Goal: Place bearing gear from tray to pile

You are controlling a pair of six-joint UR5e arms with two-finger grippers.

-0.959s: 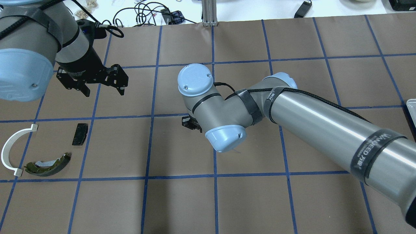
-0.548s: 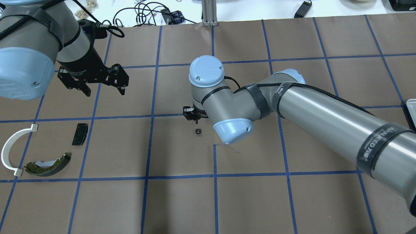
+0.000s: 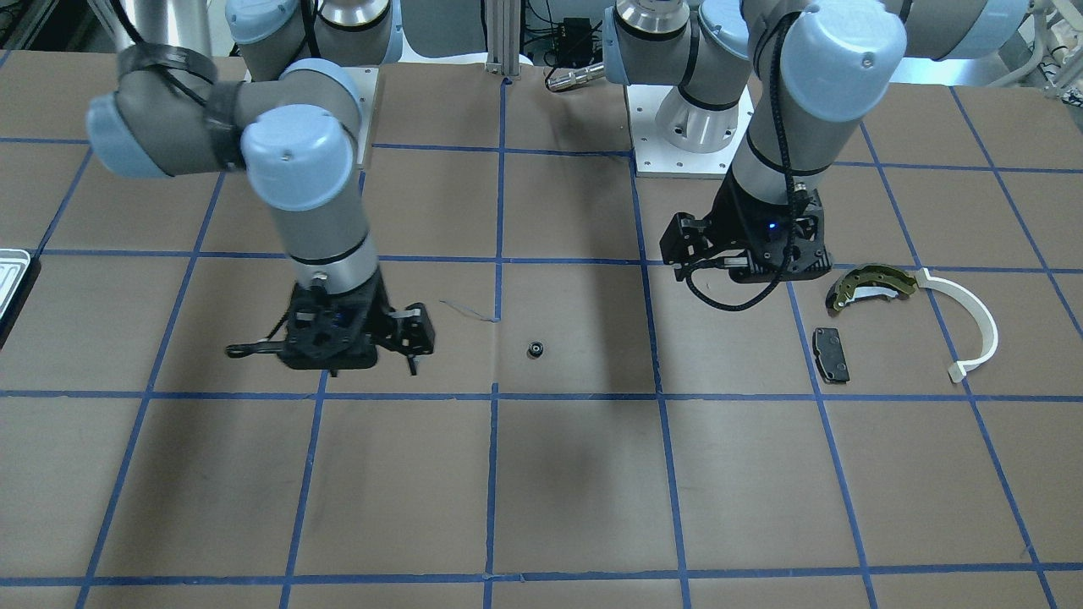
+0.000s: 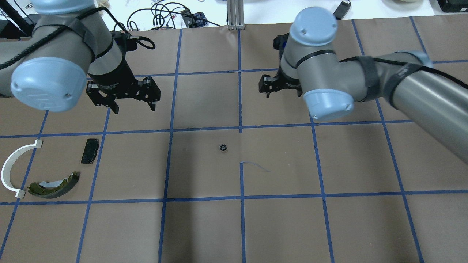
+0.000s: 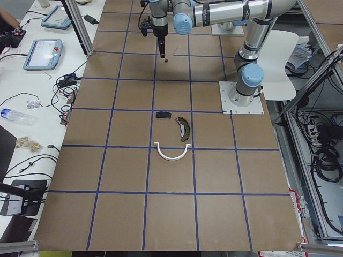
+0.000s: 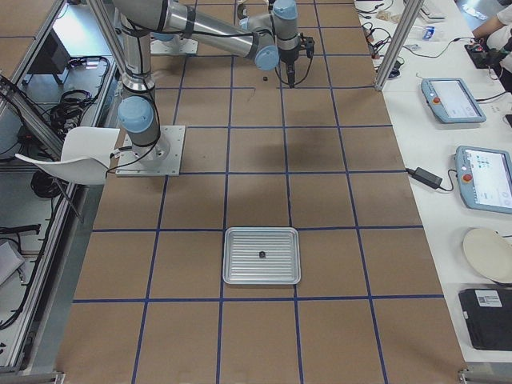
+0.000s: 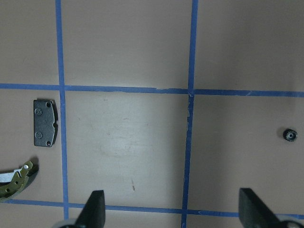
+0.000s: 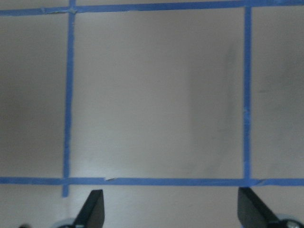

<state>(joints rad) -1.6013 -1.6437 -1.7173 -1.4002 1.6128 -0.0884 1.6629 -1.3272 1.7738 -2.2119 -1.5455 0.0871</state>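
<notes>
We see the left gripper (image 4: 134, 108) hovering over the brown-papered table (image 4: 204, 226), its fingers (image 7: 95, 211) spread wide and holding nothing. Farther out from the robot, the right gripper (image 3: 332, 353) hangs just as wide open and just as empty, with only bare paper and blue tape lines beneath it.

Closest to the robot's base on its left, the pile lies in a loose group: one olive-gold brake shoe (image 4: 55, 184), one white arc strip (image 4: 10, 171) just beside it, and one black pad (image 4: 90, 150) a little farther out. The bearing gear (image 4: 223, 147) sits alone on the paper near the middle of the table. It lies between the two arms, touches neither gripper, and is well apart from the pile, with nothing standing between them. Far off at the robot's right end, the tray (image 6: 240, 272) holds one small dark part (image 6: 262, 254), too small for us to identify.
</notes>
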